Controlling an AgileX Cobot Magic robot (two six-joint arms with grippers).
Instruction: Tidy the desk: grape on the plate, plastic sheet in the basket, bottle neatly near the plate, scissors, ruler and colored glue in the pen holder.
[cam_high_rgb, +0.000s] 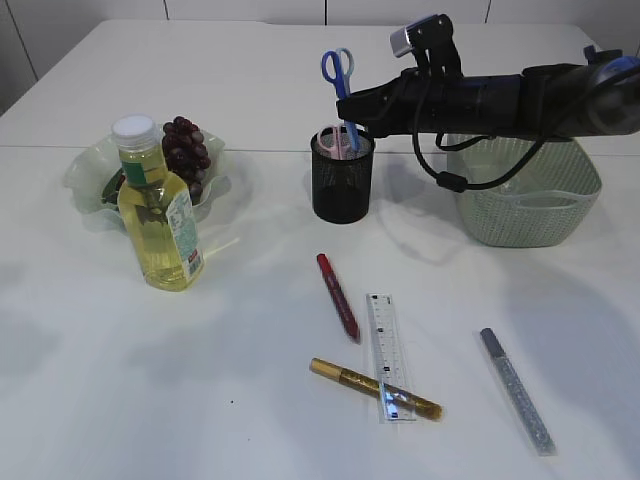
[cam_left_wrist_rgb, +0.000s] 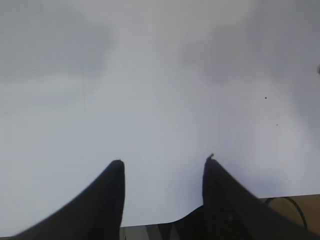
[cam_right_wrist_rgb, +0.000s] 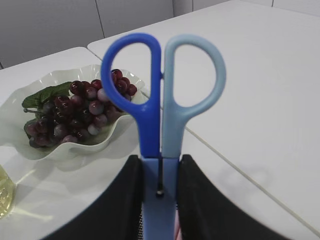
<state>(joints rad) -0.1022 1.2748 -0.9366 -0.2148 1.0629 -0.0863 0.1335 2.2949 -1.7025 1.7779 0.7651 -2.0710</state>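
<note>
Over the pen holder (cam_high_rgb: 342, 176) our right fingers (cam_right_wrist_rgb: 159, 176) grip the scissors (cam_right_wrist_rgb: 162, 95); releasing crooked could tip them out. Left fingers (cam_left_wrist_rgb: 165, 172) stand open, empty.

White table (cam_high_rgb: 150, 400) — wall panels (cam_high_rgb: 250, 8) behind it — with a faint seam across.

The exterior camera is looking down at a slant across the table (cam_high_rgb: 250, 90). The left wrist camera is facing bare tabletop at close range, while the right wrist camera is peering past the scissors (cam_right_wrist_rgb: 162, 100) toward the plate (cam_right_wrist_rgb: 15, 135), both also appearing in the exterior view.
</note>
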